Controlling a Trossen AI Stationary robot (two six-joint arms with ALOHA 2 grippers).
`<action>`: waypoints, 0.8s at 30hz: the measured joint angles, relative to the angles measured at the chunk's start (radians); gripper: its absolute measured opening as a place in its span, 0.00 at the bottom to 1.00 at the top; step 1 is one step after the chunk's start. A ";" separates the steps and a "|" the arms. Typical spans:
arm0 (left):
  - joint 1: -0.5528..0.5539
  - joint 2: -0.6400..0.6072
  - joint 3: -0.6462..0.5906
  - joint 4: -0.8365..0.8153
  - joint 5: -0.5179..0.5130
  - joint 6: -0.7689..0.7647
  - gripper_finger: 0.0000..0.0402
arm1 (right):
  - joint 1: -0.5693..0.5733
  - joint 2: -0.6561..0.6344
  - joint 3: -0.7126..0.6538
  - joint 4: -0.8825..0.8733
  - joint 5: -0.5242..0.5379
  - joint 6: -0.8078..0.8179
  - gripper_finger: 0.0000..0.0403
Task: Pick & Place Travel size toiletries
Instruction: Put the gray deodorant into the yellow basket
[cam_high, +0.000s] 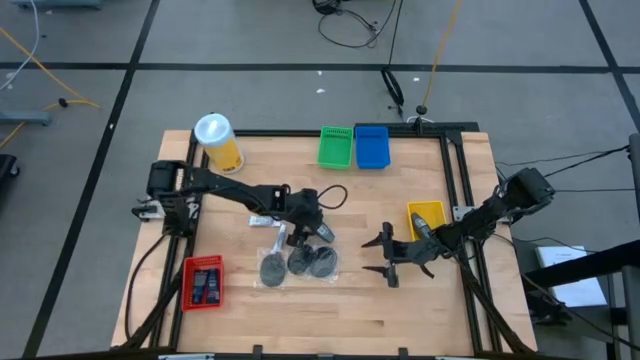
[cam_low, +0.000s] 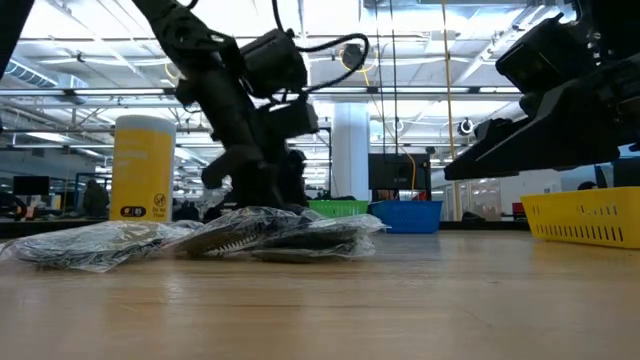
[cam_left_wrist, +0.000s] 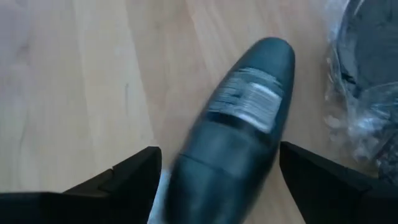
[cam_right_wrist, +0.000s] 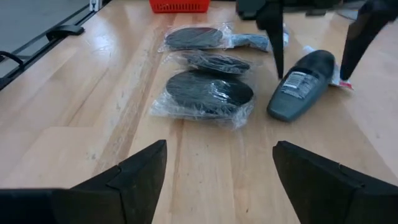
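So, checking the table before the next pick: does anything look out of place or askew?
Nothing damaged or spilled. One dark bottle lies on its side between the open left gripper's fingers, beside three wrapped discs.

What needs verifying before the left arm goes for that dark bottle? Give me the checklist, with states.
1. Left gripper open: ok, fingers spread.
2. Dark bottle between its fingers: ok, centred in the left wrist view.
3. Bottle free of the wrapped discs: ok, a gap shows.
4. Right gripper clear of the bottle: ok, open and off to the side.
5. Yellow tray has room: cannot tell, the right arm covers part of it.
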 joint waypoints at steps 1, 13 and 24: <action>-0.001 0.011 0.000 0.005 0.001 0.004 0.76 | 0.000 0.000 0.000 0.000 0.000 -0.002 0.71; -0.043 0.052 -0.001 0.180 0.034 -0.133 0.48 | 0.000 0.000 0.000 0.009 0.105 -0.032 0.70; -0.122 0.052 -0.001 0.416 0.013 -0.202 0.56 | -0.102 0.000 0.104 -0.063 0.181 -0.128 0.77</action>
